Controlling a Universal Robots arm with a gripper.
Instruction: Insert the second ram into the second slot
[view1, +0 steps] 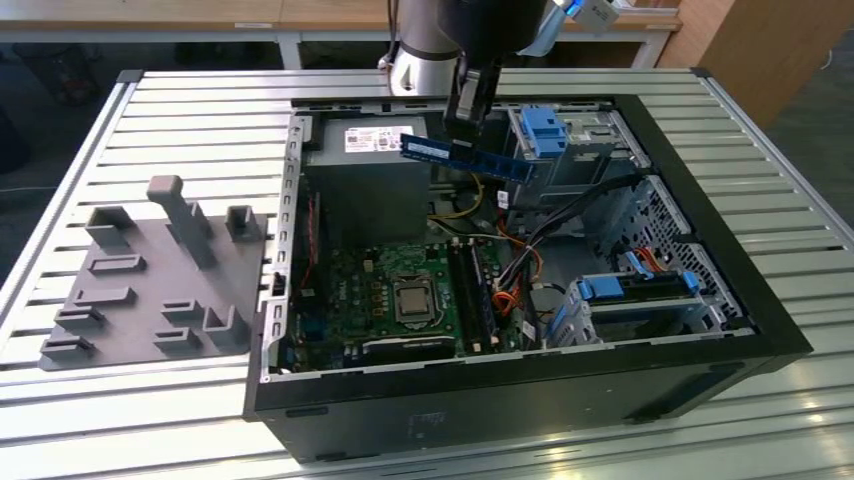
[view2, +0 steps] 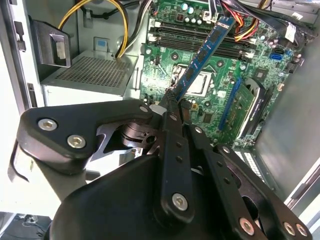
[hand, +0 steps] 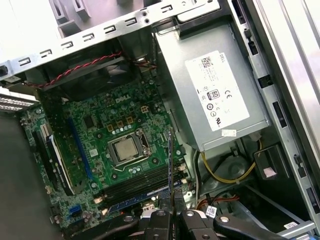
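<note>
Gripper (view2: 171, 101) clamped on the second ram (view2: 202, 55), stick held clear above motherboard (hand: 90, 130), exterior view adds open computer case (view1: 534, 400) on slatted surface (view1: 200, 110).

Ribbed silver metal table (view1: 187, 105), open black computer case (view1: 534, 405) lay on its side upon it toward the exterior view's right, grey moulded fixture plate (view1: 134, 300) rested flat just beside, toward the left.

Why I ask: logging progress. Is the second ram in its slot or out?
Out: the second ram hangs in the tool above the motherboard.
</note>
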